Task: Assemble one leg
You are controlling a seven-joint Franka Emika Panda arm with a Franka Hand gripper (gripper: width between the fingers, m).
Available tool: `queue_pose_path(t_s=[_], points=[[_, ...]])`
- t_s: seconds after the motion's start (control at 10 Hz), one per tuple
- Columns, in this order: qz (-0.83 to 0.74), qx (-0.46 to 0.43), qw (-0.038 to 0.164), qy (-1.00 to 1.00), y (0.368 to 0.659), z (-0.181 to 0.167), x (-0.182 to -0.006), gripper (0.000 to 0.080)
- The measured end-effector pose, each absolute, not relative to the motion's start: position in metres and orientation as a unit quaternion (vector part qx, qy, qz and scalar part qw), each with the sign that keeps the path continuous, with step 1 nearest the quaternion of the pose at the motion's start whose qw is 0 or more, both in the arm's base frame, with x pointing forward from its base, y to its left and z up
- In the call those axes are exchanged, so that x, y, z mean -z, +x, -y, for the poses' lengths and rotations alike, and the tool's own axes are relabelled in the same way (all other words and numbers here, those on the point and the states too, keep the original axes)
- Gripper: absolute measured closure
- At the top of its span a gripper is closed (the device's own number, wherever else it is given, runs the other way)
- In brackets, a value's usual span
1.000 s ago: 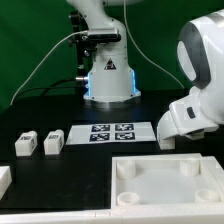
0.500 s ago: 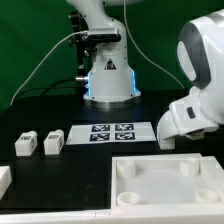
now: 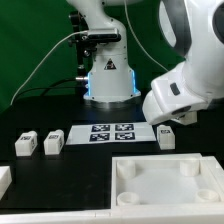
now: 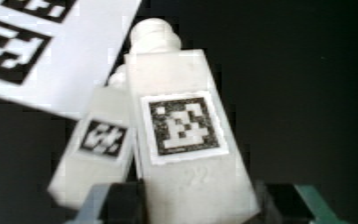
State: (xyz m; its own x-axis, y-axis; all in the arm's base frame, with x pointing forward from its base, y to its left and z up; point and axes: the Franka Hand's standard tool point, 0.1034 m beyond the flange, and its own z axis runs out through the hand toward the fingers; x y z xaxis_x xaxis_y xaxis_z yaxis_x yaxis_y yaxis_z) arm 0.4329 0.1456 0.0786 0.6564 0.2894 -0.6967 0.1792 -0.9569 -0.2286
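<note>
The wrist view shows the gripper (image 4: 194, 203) clamped on the leg (image 4: 179, 120), a second leg (image 4: 92, 140) just beside it and the marker board (image 4: 43, 45) beyond; the exterior view hides that grip behind the arm (image 3: 185, 85) but adds a tray (image 3: 165, 160) apart from the hand

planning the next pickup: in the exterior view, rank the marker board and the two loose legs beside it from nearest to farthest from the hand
The hand sits at the exterior view's right, past the board's right end.
1. marker board: mid-table, right next to the hand.
2. inner leg: just off the board's left end.
3. outer leg: farthest toward the exterior view's left.
</note>
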Motion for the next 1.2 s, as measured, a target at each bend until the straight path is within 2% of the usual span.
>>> queue_pose_path(t_s=[0.1,0.3,0.5,0.6,1.0,1.1,1.2], points=[[0.123,-0.321,0.074,-0.936,0.46,-0.137,-0.09,0.0502],[0.104,-0.226,0.071,-0.966,0.495,-0.117,-0.13,0.0502],[0.087,-0.156,0.062,-0.982,0.507,-0.117,-0.173,0.0502],[0.077,-0.114,0.066,-0.988,0.514,-0.119,-0.182,0.0502],[0.07,0.116,0.057,-0.989,0.524,-0.109,-0.177,0.0502],[0.077,0.147,0.08,-0.983,0.536,-0.103,-0.178,0.0502],[0.065,0.201,0.092,-0.973,0.563,-0.094,-0.185,0.0502]])
